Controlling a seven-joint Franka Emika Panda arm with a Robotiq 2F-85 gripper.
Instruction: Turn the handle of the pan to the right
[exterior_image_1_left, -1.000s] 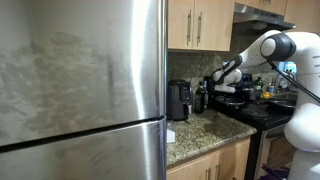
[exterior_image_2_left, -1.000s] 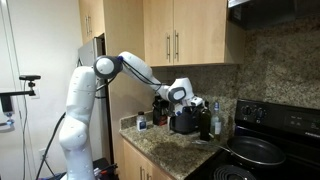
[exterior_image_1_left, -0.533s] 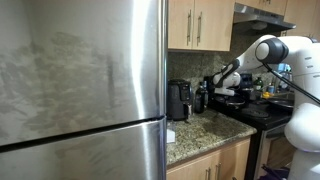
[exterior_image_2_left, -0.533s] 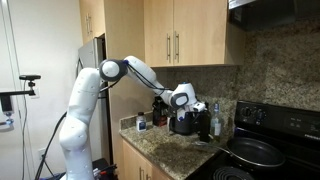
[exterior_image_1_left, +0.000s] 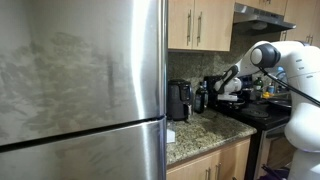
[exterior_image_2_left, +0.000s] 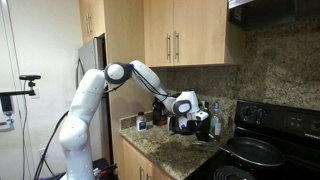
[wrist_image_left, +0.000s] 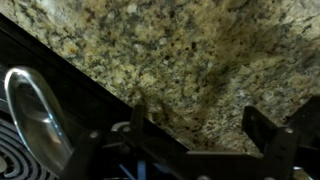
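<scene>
Home kitchen, by every sign. Speckled granite countertop (exterior_image_1_left: 200, 135) set on light wood base cabinets (exterior_image_1_left: 215, 165), with matching wall cabinets (exterior_image_2_left: 185, 35) and their bar pulls above its back edge. Tall stainless-steel refrigerator (exterior_image_1_left: 80, 80) at one end of the counter. Black electric stove (exterior_image_2_left: 275, 120) butted against the other end, under a range hood (exterior_image_1_left: 262, 12), with a granite backsplash (exterior_image_2_left: 275, 70) behind. Black coffee maker (exterior_image_1_left: 179, 100) and a bottle (exterior_image_2_left: 216, 120) toward the counter's back edge. Dark pan (exterior_image_2_left: 256, 151) on the stove top, just past the counter's end. Same granite close up in the wrist view.
</scene>
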